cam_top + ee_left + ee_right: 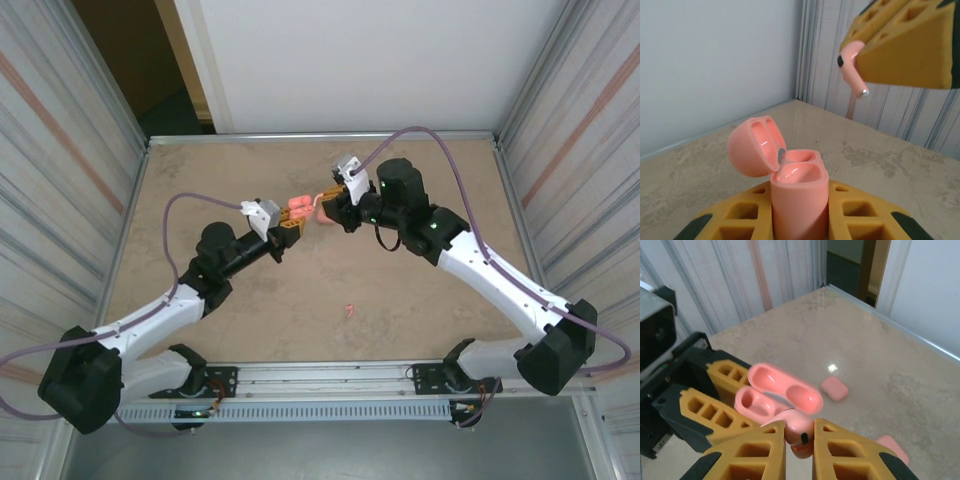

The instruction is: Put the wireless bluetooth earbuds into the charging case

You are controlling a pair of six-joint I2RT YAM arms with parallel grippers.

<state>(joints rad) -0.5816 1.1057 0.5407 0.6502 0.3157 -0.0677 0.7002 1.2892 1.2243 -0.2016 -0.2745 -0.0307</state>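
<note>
- Pinching one earbud (797, 430) between its pressed-together yellow pads (760, 452), the right gripper (799, 442) hangs near the open charging case (799, 175), slightly higher than it.
- Left gripper (800, 220) clamped on the charging case's body, holding it upright; lid (752, 145) swung back.
- A closed pink case (834, 388) lies on the table (420, 310) beyond the charging case.
- A loose earbud (348, 310) lies well apart from the charging case, toward the arm bases.

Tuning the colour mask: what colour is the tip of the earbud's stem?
Silver tip on a salmon-pink earbud; clearest in the left wrist view.
</note>
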